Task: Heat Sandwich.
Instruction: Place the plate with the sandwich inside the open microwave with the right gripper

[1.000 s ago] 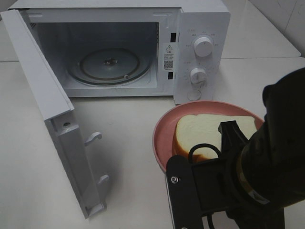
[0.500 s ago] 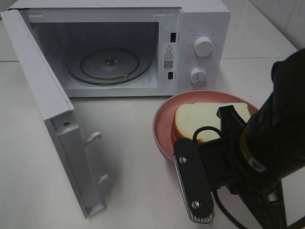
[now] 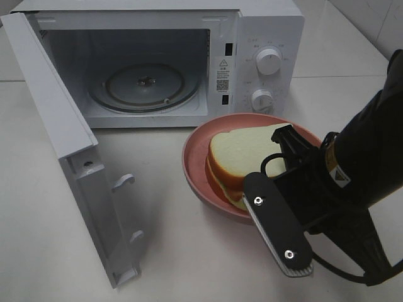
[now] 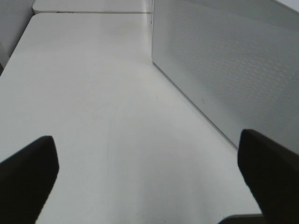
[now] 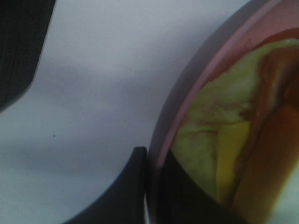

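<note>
Moved: plate (image 3: 192, 165) with sandwich (image 3: 242, 154) has shifted left, toward the open microwave (image 3: 264, 38).
Right hand (image 5: 152, 186): clamped on the plate's rim.
Left hand (image 4: 149, 172): spread wide over the counter (image 4: 93, 93), beside the door (image 4: 224, 70).
Sandwich: on the plate, before the dials (image 3: 269, 61).

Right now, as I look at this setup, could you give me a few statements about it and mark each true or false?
1. The white microwave oven's door stands open. True.
2. Its round glass turntable is bare. True.
3. The white-bread sandwich sits inside the oven. False: the sandwich lies on a round pink plate in front of it.
4. The right end effector is shut on the plate's rim. True.
5. The left end effector holds the sandwich. False: it is open, holding nothing, near the oven door.
</note>
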`<state>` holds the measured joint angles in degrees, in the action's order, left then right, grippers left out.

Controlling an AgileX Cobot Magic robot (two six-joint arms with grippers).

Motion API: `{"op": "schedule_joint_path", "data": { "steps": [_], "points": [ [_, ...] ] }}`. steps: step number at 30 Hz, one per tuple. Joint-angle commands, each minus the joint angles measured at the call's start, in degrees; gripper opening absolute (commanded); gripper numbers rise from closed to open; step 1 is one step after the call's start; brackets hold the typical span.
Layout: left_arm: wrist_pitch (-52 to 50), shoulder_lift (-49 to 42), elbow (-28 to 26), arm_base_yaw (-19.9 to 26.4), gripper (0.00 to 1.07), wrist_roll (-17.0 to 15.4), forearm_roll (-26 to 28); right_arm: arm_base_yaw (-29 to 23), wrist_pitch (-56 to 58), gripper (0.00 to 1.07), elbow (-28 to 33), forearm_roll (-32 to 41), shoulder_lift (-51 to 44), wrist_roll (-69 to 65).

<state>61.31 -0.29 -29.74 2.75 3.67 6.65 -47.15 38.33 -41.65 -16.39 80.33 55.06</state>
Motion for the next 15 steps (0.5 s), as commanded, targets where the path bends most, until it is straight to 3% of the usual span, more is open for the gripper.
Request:
{"op": "schedule_joint_path", "data": {
  "steps": [1, 6, 15],
  "points": [
    [0.11, -1.32, 0.11, -0.23, 1.00, -0.11, 0.06, 2.86, -1.43, 0.02, 0.06, 2.29, -0.69, 7.91],
    [0.11, -1.32, 0.11, -0.23, 1.00, -0.11, 0.06, 6.30, -2.29, 0.02, 0.06, 4.70, -0.69, 19.65],
    [0.11, -1.32, 0.11, -0.23, 1.00, -0.11, 0.06, 7.85, -2.75, 0.02, 0.06, 4.81, -0.69, 22.69]
  ]
}}
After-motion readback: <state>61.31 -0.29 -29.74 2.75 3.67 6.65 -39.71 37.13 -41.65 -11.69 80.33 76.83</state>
